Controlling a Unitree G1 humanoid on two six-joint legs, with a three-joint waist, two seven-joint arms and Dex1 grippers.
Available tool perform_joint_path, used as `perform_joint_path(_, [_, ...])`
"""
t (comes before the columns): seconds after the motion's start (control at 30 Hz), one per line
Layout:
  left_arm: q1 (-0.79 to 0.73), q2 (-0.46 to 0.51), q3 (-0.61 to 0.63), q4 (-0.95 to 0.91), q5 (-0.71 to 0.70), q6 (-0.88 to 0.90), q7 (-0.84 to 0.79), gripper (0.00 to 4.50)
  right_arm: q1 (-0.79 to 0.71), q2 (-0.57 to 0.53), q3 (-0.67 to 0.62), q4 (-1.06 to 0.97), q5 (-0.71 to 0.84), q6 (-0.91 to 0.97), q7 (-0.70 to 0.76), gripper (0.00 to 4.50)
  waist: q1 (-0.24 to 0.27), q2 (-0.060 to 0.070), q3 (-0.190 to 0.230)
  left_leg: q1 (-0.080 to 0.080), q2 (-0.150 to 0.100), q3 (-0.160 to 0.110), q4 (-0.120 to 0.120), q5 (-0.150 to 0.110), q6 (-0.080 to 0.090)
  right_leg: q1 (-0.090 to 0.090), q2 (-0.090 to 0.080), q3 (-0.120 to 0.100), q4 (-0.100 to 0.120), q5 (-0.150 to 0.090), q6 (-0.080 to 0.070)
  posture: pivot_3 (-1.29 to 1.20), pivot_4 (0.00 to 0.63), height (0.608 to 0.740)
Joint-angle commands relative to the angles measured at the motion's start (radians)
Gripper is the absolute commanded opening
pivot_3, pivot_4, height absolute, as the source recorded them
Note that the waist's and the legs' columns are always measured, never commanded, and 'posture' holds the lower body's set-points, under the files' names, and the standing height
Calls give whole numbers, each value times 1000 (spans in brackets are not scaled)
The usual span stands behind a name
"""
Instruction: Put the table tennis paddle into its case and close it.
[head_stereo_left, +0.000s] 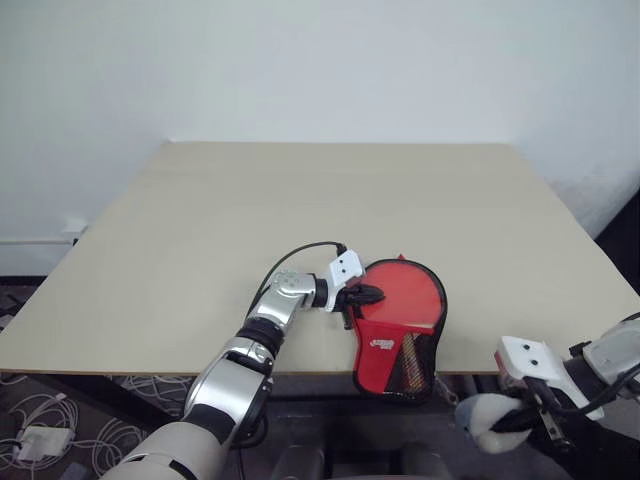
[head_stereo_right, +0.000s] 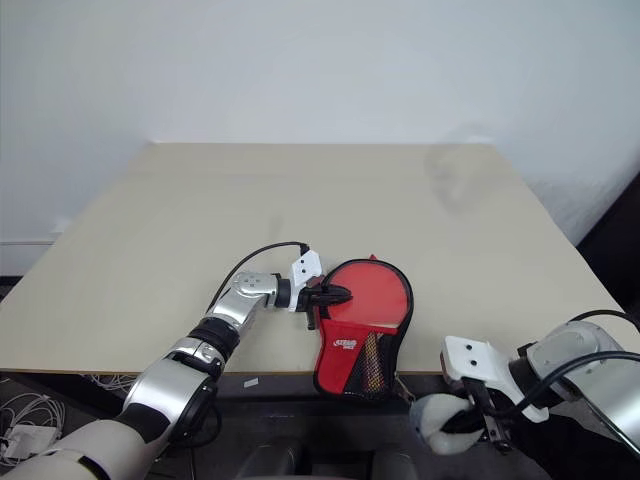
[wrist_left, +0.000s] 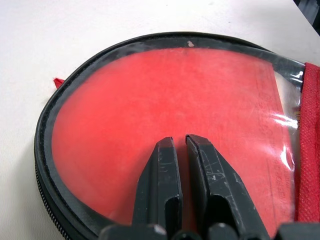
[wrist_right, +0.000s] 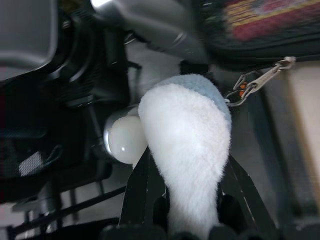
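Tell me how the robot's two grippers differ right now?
The left gripper rests shut on the red case on the table; the right gripper hangs off the table's near edge. The left holds nothing; the right clasps a white fluffy pom-pom. Both have black fingers.

The desk (head_stereo_left: 200, 230) lies bare across its far half and both sides, so a hand could pass freely there. At the near edge the case (head_stereo_left: 410, 300) juts past the rim, with the left pincer (head_stereo_left: 366, 295) pressed shut on its left side. The right pincer (head_stereo_left: 520, 420) hangs off the near right corner, clamped on a white fluffy pendant (head_stereo_left: 488, 418).
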Motion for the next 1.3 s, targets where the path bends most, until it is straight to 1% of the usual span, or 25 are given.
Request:
perform_joint_path(0.03, [9,10,-8,15,29,17,3,292,4,-25,-33,-42,34,-31,43,429,0,0,0,0,0,0,0,0,0,0,0,0,0,0,0,0,0,740])
perform_joint_path(0.23, [10,4,0,8,26,35,34,292,-51,17,15,-46,38,-17,10,429,0,-2,0,0,0,0,0,-1,-1,0,0,0,0,0,0,0,0,740])
perform_joint_path(0.33, [4,6,15,1,19,66,67,292,-128,61,22,-2,70,35,-19,429,-1,-4,0,0,0,0,0,-1,-2,-1,0,0,0,0,0,0,0,740])
perform_joint_path(0.4, [4,14,25,-27,14,79,69,292,-183,91,7,29,114,73,-26,1139,-1,-6,0,1,1,0,0,-1,-2,0,0,0,0,0,0,0,0,740])
perform_joint_path(0.43, [4,20,31,-51,7,84,63,292,-217,109,-4,48,142,95,-30,1382,-1,-6,1,1,1,0,0,-1,-1,1,0,0,0,0,0,0,0,740])
perform_joint_path(0.53, [0,36,63,-128,-25,105,64,292,-327,172,-23,117,206,164,-67,2498,-2,-8,2,0,1,0,0,0,0,0,1,0,0,0,0,0,0,740])
perform_joint_path(0.57, [-1,43,74,-158,-37,121,63,691,-359,194,-26,140,215,179,-86,2907,-3,-9,3,0,1,0,0,0,0,-1,1,0,0,0,0,0,0,740])
perform_joint_path(0.6, [-2,49,81,-177,-45,134,61,914,-385,211,-23,154,220,192,-100,3291,-1,-10,3,-1,1,0,0,0,0,-1,1,0,1,1,-1,0,0,740])
perform_joint_path(0.7, [29,106,99,-329,-76,206,16,1981,-480,310,-25,236,211,232,-214,4382,-1,-12,5,-2,1,-1,0,0,0,-2,1,0,1,1,-1,0,0,740])
perform_joint_path(0.73, [45,129,115,-392,-101,239,-1,2326,-506,344,-27,265,202,241,-254,4500,-2,-12,5,-3,1,0,0,0,0,-3,1,0,1,1,-1,0,0,740])
perform_joint_path(0.87, [96,221,170,-550,-165,355,-11,3777,-557,423,-23,333,167,246,-355,4500,-4,-12,5,-2,1,-1,-1,0,0,-3,0,1,1,4,-6,0,0,740])
perform_joint_path(0.9, [111,246,181,-583,-174,378,-7,4068,-563,439,-28,347,163,245,-376,4500,-4,-11,4,-2,1,-1,-1,0,0,-3,0,1,1,4,-6,0,0,740])
perform_joint_path(0.93, [123,270,193,-606,-182,396,-7,4487,-571,454,-30,358,160,247,-395,4500,-4,-11,4,-2,1,-1,-1,0,0,-3,1,1,1,4,-6,0,0,740])
perform_joint_path(1.03, [165,341,233,-684,-213,469,7,4487,-582,484,-49,385,155,242,-439,4500,-4,-11,4,-2,1,0,-1,0,0,-3,1,1,1,4,-6,0,0,740])
perform_joint_path(1.13, [197,402,288,-691,-225,500,42,4487,-601,520,-56,417,148,242,-488,4500,-6,-11,4,-2,1,0,-1,0,0,-3,1,1,1,4,-6,0,0,740])
perform_joint_path(1.2, [226,435,317,-677,-206,472,91,4487,-608,536,-59,429,147,248,-508,4500,-7,-11,4,-1,1,0,-1,0,0,-3,1,1,1,4,-6,0,0,740])
perform_joint_path(1.3, [258,456,351,-657,-199,449,155,4487,-611,560,-48,445,141,236,-520,4500,-9,-11,4,-1,1,0,-2,0,0,-3,1,1,1,4,-6,0,0,740])
